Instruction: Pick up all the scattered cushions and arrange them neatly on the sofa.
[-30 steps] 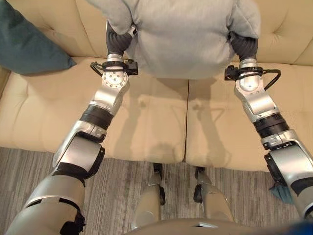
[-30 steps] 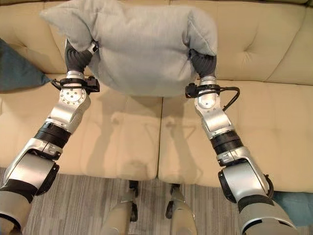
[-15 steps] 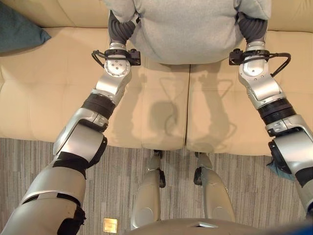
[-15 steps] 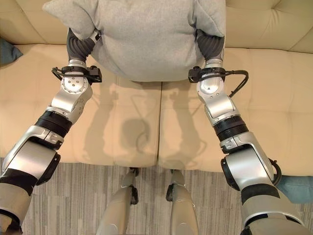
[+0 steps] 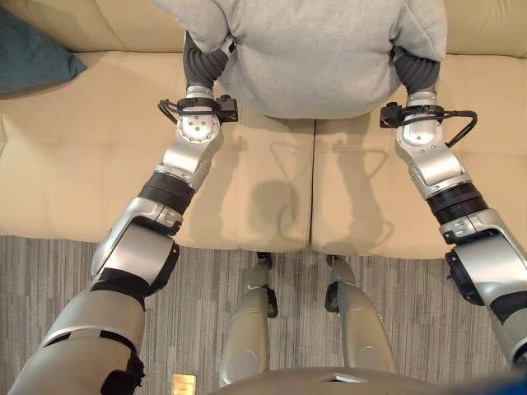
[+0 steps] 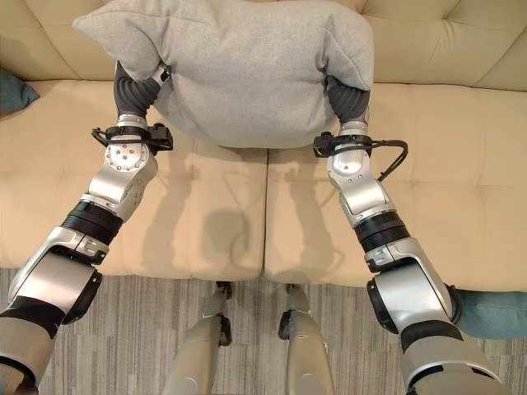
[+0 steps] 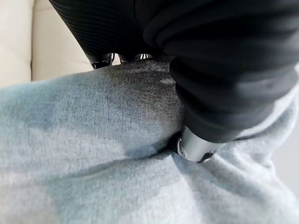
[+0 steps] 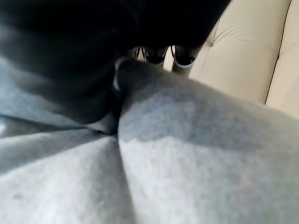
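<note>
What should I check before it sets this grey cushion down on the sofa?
1. Left hand holds the grey cushion: ok, thumb pinches the fabric.
2. Right hand holds it: ok, fabric bunched in its grip.
3. Cushion level between both hands: ok.
4. Sofa seat bare below the cushion: ok.
5. Cushion clear of the seat: cannot tell.
6. Teal cushion out of the way: ok, far on the left.
</note>
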`<state>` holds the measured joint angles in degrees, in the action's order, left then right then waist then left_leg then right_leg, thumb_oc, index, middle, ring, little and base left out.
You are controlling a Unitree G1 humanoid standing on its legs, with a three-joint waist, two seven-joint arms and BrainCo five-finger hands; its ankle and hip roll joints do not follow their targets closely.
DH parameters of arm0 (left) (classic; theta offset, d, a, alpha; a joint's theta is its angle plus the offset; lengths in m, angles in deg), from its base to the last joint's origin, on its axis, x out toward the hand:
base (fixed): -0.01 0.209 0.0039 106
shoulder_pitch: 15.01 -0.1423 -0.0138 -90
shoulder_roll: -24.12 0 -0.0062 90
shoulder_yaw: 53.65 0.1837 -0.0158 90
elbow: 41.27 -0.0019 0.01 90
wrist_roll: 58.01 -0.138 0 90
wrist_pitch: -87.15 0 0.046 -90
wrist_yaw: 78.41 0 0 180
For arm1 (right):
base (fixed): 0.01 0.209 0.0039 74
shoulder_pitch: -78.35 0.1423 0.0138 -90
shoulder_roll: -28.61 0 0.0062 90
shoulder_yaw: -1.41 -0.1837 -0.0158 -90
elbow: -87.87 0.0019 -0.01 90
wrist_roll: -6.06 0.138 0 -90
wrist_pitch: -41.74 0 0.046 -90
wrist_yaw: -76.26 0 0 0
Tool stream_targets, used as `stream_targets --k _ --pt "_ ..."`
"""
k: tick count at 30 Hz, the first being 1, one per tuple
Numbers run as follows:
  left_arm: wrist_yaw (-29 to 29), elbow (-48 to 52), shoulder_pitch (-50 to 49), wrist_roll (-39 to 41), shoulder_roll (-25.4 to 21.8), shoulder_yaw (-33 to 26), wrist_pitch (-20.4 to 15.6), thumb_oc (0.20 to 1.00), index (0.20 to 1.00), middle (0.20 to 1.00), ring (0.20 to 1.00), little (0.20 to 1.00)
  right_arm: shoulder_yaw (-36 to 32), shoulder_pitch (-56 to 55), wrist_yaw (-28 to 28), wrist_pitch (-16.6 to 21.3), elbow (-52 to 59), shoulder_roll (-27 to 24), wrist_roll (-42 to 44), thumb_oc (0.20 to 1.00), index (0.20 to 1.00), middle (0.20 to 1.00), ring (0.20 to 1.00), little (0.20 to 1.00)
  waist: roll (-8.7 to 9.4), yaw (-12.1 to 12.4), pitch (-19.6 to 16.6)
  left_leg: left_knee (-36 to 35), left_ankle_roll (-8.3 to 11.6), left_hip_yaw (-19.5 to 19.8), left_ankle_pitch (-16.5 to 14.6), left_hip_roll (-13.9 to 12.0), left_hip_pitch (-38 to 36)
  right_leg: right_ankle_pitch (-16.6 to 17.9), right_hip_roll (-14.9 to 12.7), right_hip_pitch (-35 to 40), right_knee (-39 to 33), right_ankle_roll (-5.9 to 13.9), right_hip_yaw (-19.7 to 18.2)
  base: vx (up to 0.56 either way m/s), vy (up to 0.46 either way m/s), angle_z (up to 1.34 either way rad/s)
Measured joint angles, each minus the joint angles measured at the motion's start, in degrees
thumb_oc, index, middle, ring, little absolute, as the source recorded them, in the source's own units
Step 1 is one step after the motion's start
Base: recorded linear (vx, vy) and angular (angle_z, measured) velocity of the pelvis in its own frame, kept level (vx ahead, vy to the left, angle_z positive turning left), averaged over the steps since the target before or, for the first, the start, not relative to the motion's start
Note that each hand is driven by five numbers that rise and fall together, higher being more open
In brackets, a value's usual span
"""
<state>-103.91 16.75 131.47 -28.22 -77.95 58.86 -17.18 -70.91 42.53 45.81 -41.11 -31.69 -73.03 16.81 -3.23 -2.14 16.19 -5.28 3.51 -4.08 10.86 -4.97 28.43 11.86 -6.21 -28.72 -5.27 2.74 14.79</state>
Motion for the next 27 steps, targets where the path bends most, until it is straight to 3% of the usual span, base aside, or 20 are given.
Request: stream_targets --k 12,17,18,19,20,27 --pt "0.0 1.1 -1.8 -0.1 0.7 -0.4 0.1 0.2 0.2 0.2 0.2 0.2 -1.0 -1.1 0.3 -0.2 1.0 0.2 -0.9 0.2 0.2 0.2 0.2 0.2 0.0 0.0 0.0 0.0 -0.07 0.5 0.1 0.1 -0.3 0.0 0.0 0.6 0.0 0.01 0.3 -0.02 -0.006 0.02" --pt "0.0 -4.2 4.1 -0.1 0.2 1.0 -0.1 0.2 0.2 0.2 0.2 0.2 1.0 3.9 -0.2 -0.1 -4.3 0.0 -0.8 0.2 0.2 0.2 0.2 0.2 0.16 0.0 -0.2 0.3 -0.01 0.4 0.8 0.0 4.1 0.8 0.0 -3.8 0.0 -0.03 0.2 0.0 -0.001 -0.01" --pt "0.0 -4.7 5.6 -0.1 0.1 1.2 -0.3 0.366 0.366 0.366 0.366 0.366 1.0 5.2 -0.3 -0.1 -4.5 -0.4 -0.8 0.52 0.52 0.52 0.52 0.52 0.16 0.1 -0.2 0.3 -0.02 0.4 0.9 0.0 5.1 1.1 0.0 -4.8 0.0 0.02 0.2 0.0 0.0 0.0" --pt "0.0 -6.6 7.8 -0.1 -0.2 2.0 -0.7 0.699 0.699 0.699 0.699 0.699 1.4 7.4 -0.4 -0.2 -6.3 -0.6 -0.8 0.934 0.934 0.934 0.934 0.934 0.15 0.0 -0.2 0.3 -0.02 0.4 1.1 0.0 5.9 1.2 0.0 -5.6 0.0 -0.01 0.2 0.0 0.0 0.0" --pt "-0.1 -8.0 9.9 0.0 -0.2 2.0 -0.7 1.0 1.0 1.0 1.0 1.0 1.7 9.4 -0.7 -0.4 -7.6 -0.7 -0.8 1.0 1.0 1.0 1.0 1.0 0.15 0.0 -0.2 0.3 0.0 0.4 1.3 0.0 6.6 1.4 0.0 -6.3 0.0 -0.1 0.2 0.0 0.0 0.0" --pt "-2.5 -10.7 13.7 0.0 -0.3 2.0 -0.4 1.0 1.0 1.0 1.0 1.0 7.0 16.2 -3.0 -3.2 -12.6 -2.8 -1.0 1.0 1.0 1.0 1.0 1.0 0.15 0.1 -0.2 0.3 -0.03 0.2 1.5 -0.1 7.2 1.5 0.1 -7.0 0.0 -0.12 0.1 0.0 0.0 0.0"
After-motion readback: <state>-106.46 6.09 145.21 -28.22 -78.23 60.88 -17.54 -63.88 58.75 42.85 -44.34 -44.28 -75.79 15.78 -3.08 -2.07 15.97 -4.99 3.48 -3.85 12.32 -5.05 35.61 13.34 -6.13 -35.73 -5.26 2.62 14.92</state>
